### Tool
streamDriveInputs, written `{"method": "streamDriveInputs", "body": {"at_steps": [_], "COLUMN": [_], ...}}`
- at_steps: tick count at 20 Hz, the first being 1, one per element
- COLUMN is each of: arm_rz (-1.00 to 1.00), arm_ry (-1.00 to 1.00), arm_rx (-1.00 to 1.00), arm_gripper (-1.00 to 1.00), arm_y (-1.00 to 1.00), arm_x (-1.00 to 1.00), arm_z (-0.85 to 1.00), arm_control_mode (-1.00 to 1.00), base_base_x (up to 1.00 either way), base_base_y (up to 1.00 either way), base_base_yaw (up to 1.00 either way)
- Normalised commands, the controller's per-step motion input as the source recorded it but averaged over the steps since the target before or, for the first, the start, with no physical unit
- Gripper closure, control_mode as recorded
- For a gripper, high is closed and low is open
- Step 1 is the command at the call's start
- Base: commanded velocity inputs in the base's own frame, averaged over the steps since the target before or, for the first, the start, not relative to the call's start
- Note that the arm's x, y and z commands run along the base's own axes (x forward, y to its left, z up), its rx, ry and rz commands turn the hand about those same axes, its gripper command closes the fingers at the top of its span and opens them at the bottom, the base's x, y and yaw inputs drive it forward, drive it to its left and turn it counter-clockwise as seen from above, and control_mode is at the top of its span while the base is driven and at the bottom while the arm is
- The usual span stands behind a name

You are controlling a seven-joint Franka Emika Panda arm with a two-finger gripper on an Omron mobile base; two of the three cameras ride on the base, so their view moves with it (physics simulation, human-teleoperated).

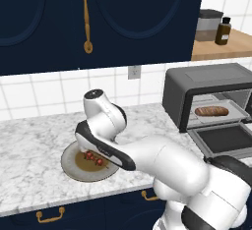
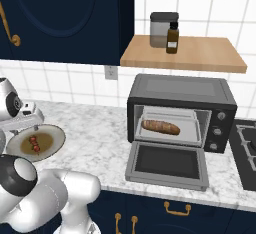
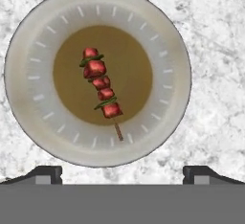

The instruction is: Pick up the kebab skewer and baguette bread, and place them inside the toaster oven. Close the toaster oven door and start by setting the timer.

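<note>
Spanning the scene: marble counter (image 1: 29, 145), directly below the gripper and running off to its right as far as the oven; dark blue cabinets (image 1: 49, 22) high above it
toaster oven (image 2: 181, 109): well to the right of the gripper, standing on the counter under a wooden shelf (image 2: 185, 54); dark grey, with knobs down its right face
toaster oven door (image 2: 167, 164): dropped flat and open toward the front, well apart from the gripper; its dark glass faces up
plate (image 3: 28, 41): straight beneath the gripper, round, pale rim with a tan middle, resting on the marble
gripper (image 3: 122, 173): released, fingers spread wide and holding nothing; it hangs over the plate pointing down; both dark fingertips (image 3: 45, 173) show at the near edge of the plate in the hand view, clear of the food
baguette bread (image 2: 160, 126): far right of the gripper, lying lengthwise on the tray inside the oven; golden brown
kebab skewer (image 3: 102, 88): under the gripper, between and ahead of the fingertips; it lies flat on the tan middle of the plate; red chunks with green bits, bare stick end pointing toward the gripper; not touched
jar and brown bottle (image 2: 172, 38): on the shelf above the oven, well up and right of the gripper
</note>
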Motion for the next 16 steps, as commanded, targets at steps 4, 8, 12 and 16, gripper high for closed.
{"method": "streamDriveInputs", "body": {"at_steps": [4, 8, 12, 16], "arm_rz": [0.04, 0.04, 0.02, 0.00], "arm_ry": [0.04, 0.04, 0.00, 0.04], "arm_rx": [0.00, 0.00, 0.00, 0.00], "arm_gripper": [-1.00, -1.00, -1.00, -1.00], "arm_y": [0.05, 0.05, 0.21, 0.31], "arm_x": [0.50, 0.45, 0.17, 0.02], "arm_z": [-0.22, -0.26, -0.46, -0.33], "arm_control_mode": [-1.00, -1.00, -1.00, -1.00], "base_base_x": [0.00, 0.00, 0.00, 0.00], "base_base_y": [0.00, 0.00, 0.00, 0.00], "base_base_yaw": [0.00, 0.00, 0.00, 0.00]}}
